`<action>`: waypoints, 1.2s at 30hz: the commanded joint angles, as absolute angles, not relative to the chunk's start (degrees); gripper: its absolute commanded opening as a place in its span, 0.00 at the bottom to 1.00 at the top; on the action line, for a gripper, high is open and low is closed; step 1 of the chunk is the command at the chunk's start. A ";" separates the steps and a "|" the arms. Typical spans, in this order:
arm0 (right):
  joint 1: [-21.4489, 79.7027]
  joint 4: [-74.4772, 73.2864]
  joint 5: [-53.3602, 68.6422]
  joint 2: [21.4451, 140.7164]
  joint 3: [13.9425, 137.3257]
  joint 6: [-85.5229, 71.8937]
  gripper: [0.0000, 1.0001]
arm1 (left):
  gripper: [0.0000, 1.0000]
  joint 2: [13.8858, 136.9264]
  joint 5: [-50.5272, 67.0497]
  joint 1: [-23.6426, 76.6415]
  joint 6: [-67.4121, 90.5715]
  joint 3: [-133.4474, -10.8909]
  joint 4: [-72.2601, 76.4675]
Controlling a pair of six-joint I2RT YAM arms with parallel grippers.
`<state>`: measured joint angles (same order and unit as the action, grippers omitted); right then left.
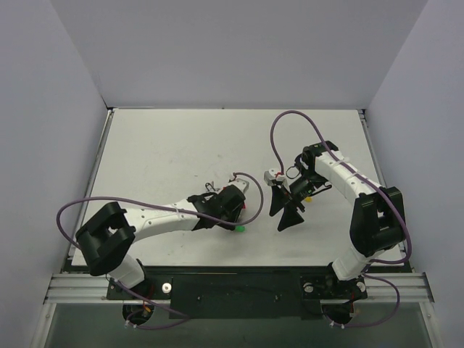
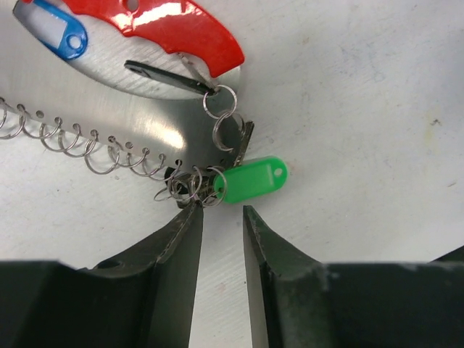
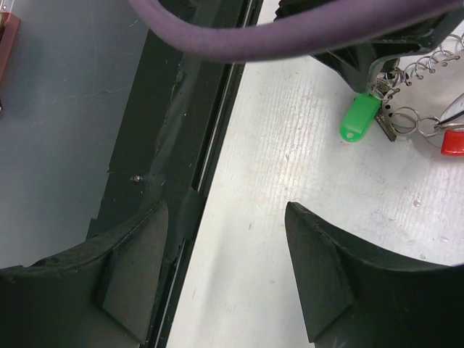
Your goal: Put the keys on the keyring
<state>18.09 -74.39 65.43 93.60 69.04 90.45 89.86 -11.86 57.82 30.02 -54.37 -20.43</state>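
A green-headed key (image 2: pixel 250 180) lies on the white table, hooked to a cluster of small silvery rings, the keyring (image 2: pixel 194 185), with a coiled silvery chain (image 2: pixel 72 141) trailing left. Two linked rings (image 2: pixel 221 109) lead up to a red-headed piece (image 2: pixel 167 25); a blue tag (image 2: pixel 61 32) lies beside it. My left gripper (image 2: pixel 220 210) is open by a narrow gap with nothing between the fingers, and its left fingertip (image 2: pixel 190 214) touches the ring cluster. In the top view it (image 1: pixel 238 220) sits just above the green key (image 1: pixel 239 228). My right gripper (image 1: pixel 285 210) is wide open and empty.
In the right wrist view the right gripper (image 3: pixel 226 209) hovers over the table's front edge and its black rail (image 3: pixel 181 145), with the green key (image 3: pixel 360 116) and a red tag (image 3: pixel 453 141) off to the upper right. A purple cable (image 3: pixel 290 29) crosses the top.
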 commanded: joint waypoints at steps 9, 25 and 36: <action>23.28 -81.40 66.80 95.54 71.54 84.76 0.54 | 0.97 63.14 -17.61 45.20 39.19 -35.72 -7.84; 27.42 -54.58 50.36 94.13 72.95 38.76 0.53 | 0.70 71.78 13.44 21.10 48.95 -28.39 14.13; 26.89 -54.76 52.29 93.61 72.25 39.55 0.53 | 0.49 84.72 16.18 18.99 51.15 -29.88 22.68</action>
<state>26.96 -53.15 51.22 96.12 72.79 40.16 83.72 15.38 20.14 50.57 -27.29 16.97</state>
